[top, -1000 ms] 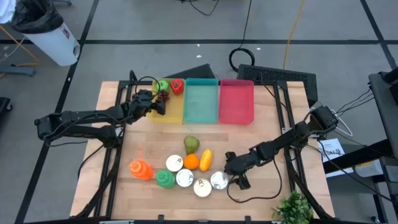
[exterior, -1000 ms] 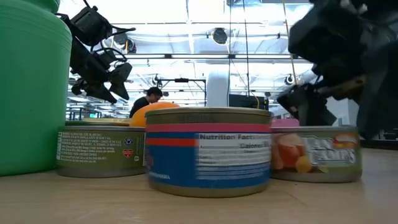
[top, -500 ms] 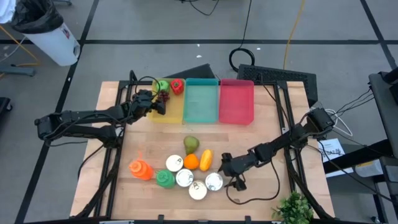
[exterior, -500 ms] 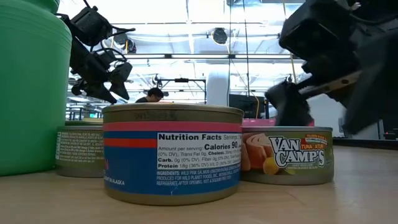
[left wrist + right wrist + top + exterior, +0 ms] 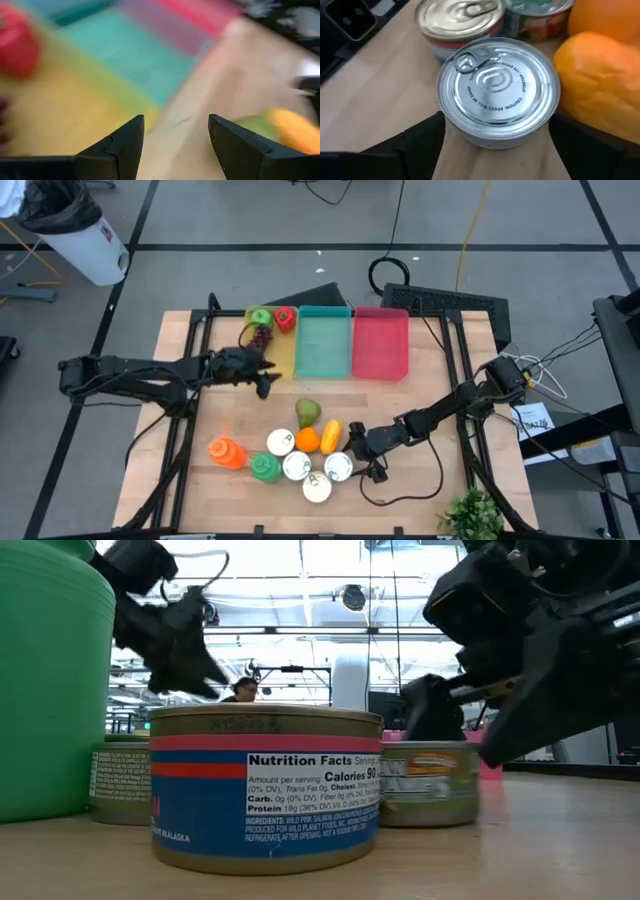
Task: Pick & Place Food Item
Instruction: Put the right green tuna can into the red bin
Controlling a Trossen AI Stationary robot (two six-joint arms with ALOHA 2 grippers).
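Note:
Near the table's front, my right gripper (image 5: 352,458) stands open with its fingers on either side of a silver ring-pull can (image 5: 496,90), which stands upright on the wood (image 5: 338,467) beside a yellow-orange pepper (image 5: 330,435). Other cans (image 5: 318,487), an orange (image 5: 307,440), a green pear (image 5: 307,411) and two bottles (image 5: 226,451) cluster around it. My left gripper (image 5: 262,377) is open and holds nothing, above the table by the near corner of the yellow bin (image 5: 275,360). That bin holds an apple, a red pepper and grapes. My right gripper comes at the can from the table's right, slanting down. One finger (image 5: 420,142) lies close to the can's side wall (image 5: 451,125) and the other close to the opposite side. I cannot tell whether the fingers touch it. The can rests upright on the table.
A teal bin (image 5: 323,343) and a pink bin (image 5: 380,343) stand in a row with the yellow one at the back. A second can (image 5: 460,17) and the pepper (image 5: 600,80) crowd the can. Bare wood lies to the right of my right arm.
My left gripper has swung from over the yellow bin toward the near edge and the right, and has turned. My right gripper has moved toward the table's left. The can between its fingers has slid left with it, and the can beside it has shifted too.

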